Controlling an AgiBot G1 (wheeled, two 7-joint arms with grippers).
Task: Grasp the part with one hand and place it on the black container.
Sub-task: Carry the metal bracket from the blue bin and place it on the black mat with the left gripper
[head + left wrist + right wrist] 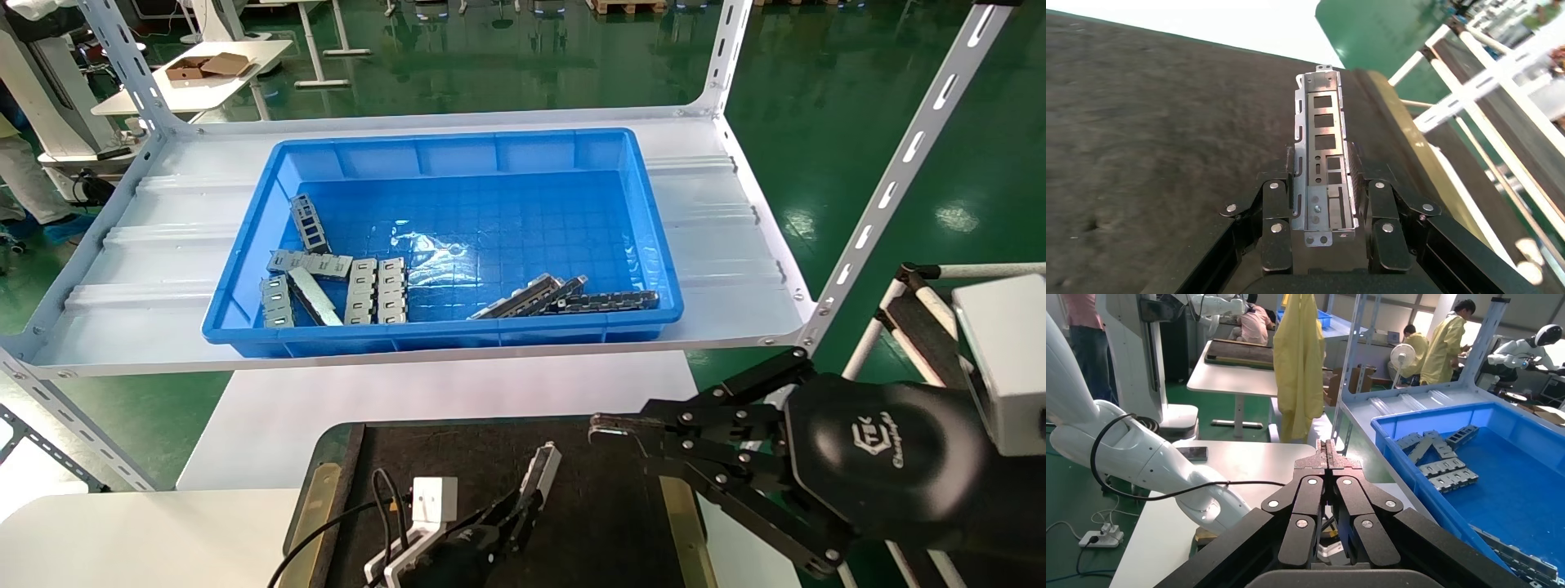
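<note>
The part (1321, 138), a narrow grey metal channel with rectangular cutouts, sticks out forward from my left gripper (1322, 177), which is shut on its rear half. In the head view the left gripper (516, 508) holds the part (544, 467) tilted over the black container (609, 514), a flat dark felt tray (1156, 135). I cannot tell whether the part's tip touches the felt. My right gripper (601, 426) hovers shut over the tray's far right area, its fingertips (1327, 454) pressed together on nothing.
A deep blue bin (654, 245) stands on the white shelf (147, 269) behind the tray, holding several grey slotted plates (376, 290) and a dark chain-like strip (609, 300). Brass strips (678, 523) run along the tray's sides. Shelf uprights (891, 188) rise at the right.
</note>
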